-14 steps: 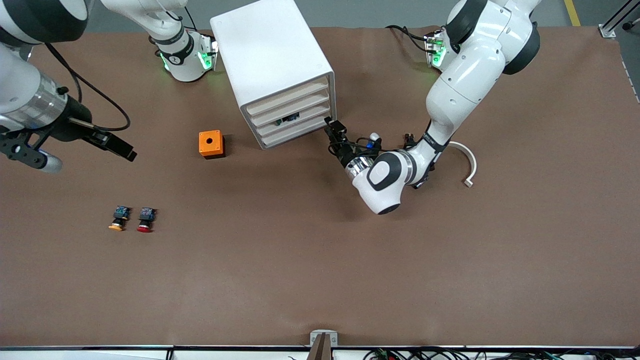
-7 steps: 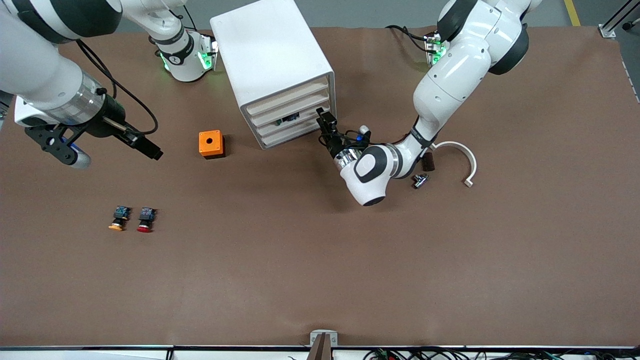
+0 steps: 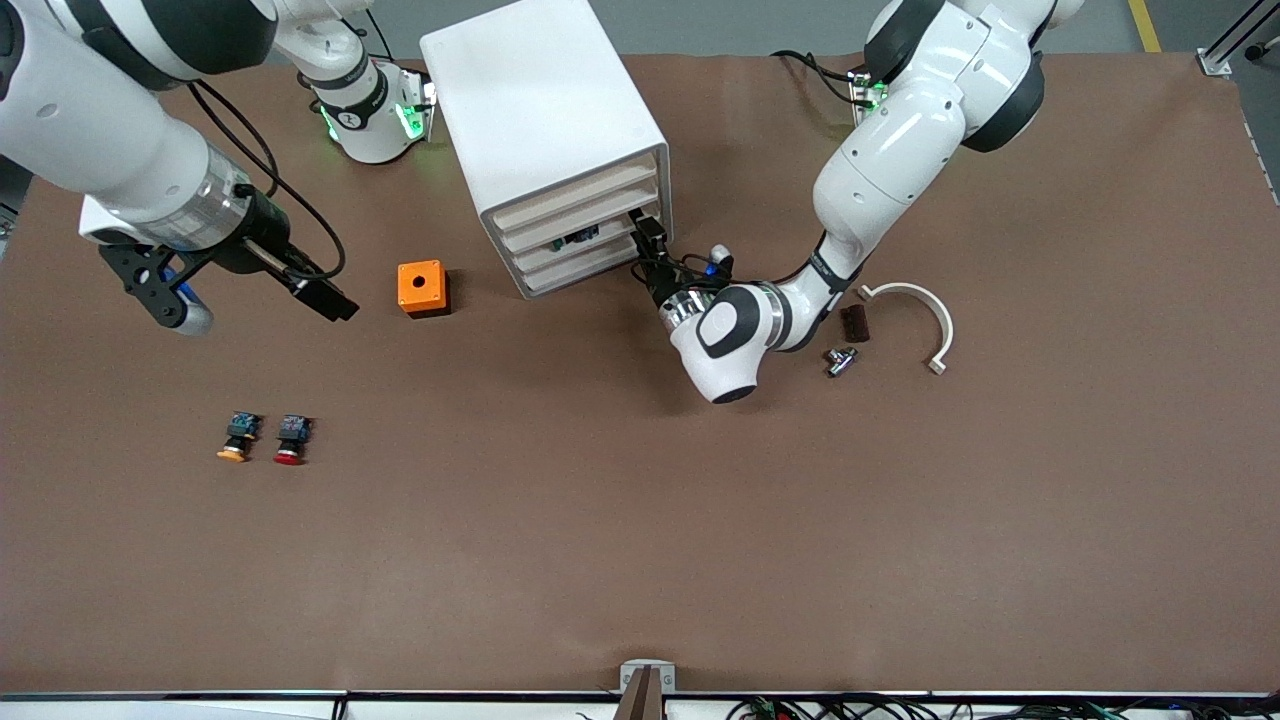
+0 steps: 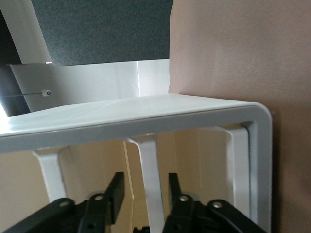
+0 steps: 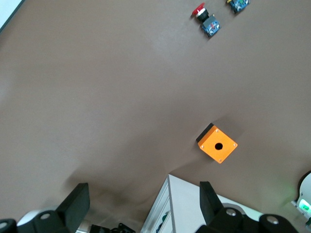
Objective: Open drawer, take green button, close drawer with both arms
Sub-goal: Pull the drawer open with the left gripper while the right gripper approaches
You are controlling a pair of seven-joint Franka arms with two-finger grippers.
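- Front view: a matte brown cover [image 3: 640, 520] spreads over the whole table, with grey floor and a yellow stripe [image 3: 1143, 22] past its edge by the arms' bases.
- The left gripper [image 3: 648, 232] is at the white cabinet [image 3: 540, 110]. It sits against the front of the drawer [image 3: 600, 245], third from the top, which looks pushed in. Something small and dark shows at that front; I cannot tell whether it is the button.
- The right gripper [image 3: 322, 296] hangs over the cover with its jaws spread wide and nothing between them. An orange box [image 3: 423, 288] lies close beside it, toward the cabinet.
- A round mark on the right arm's base [image 3: 372, 118] is too small to read.
- Left wrist view: the black fingers [image 4: 116, 187] straddle a white crossbar of the cabinet frame [image 4: 146, 114]. They are narrowed, with a gap on one side.
- Right wrist view: the brown cover [image 5: 97, 97], the orange box [image 5: 217, 144] and a red-capped button [image 5: 205, 17] lie below the spread jaws.
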